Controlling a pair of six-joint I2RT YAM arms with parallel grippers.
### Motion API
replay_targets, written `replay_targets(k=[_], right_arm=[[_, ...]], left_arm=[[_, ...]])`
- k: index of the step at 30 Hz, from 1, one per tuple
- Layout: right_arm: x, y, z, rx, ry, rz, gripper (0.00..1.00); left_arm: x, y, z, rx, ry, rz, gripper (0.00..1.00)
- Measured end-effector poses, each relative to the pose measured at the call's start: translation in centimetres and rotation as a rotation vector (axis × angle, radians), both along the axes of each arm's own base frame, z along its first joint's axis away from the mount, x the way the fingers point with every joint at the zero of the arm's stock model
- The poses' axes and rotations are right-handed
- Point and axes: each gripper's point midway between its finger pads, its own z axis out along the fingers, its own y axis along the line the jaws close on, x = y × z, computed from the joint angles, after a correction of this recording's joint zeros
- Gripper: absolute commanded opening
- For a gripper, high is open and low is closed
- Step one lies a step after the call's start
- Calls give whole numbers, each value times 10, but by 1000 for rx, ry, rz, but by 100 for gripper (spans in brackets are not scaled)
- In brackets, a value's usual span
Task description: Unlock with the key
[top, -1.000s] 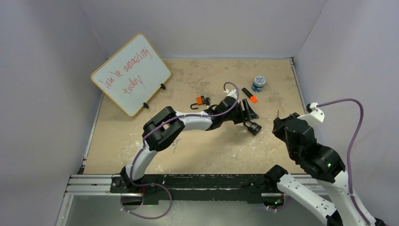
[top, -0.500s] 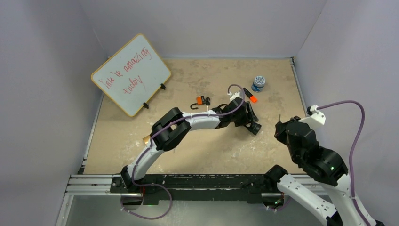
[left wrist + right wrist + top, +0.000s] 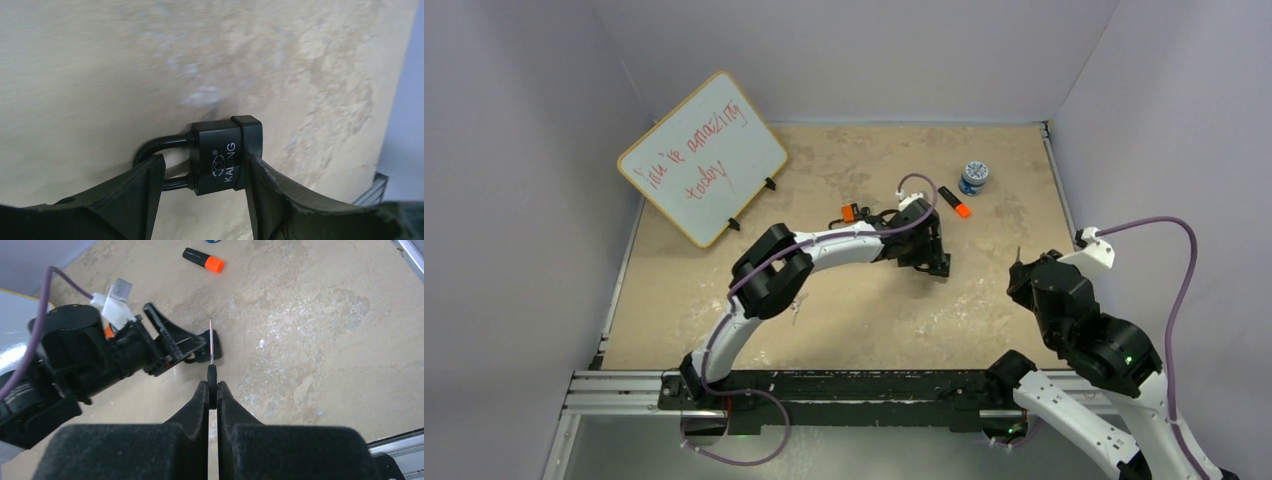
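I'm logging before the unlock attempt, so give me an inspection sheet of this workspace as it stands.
Surface: tan table, pale scuffs.
Job's things: black padlock on the table; key, blade pointing forward.
Clutter: whiteboard, marker, blue-white jar, small orange item.
Grippers: left fingers straddle the padlock, still open; right fingers pinch the key's head.
Cables: purple cable loops off each wrist.
Surroundings: plain walls, metal rail at near edge.

Black padlock, black-headed key, orange-capped marker
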Motion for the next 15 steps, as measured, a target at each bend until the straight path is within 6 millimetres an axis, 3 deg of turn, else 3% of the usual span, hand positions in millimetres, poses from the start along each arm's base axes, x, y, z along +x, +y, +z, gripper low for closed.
replay_targets(k=[8,15], right_arm=[[4,7,-10,6,16,19,0],[18,26,-36,5,73,41,0]], left_arm=[[-5,94,-3,143,-30,-78,62],[-39,140,-1,211,-79,-259,59]])
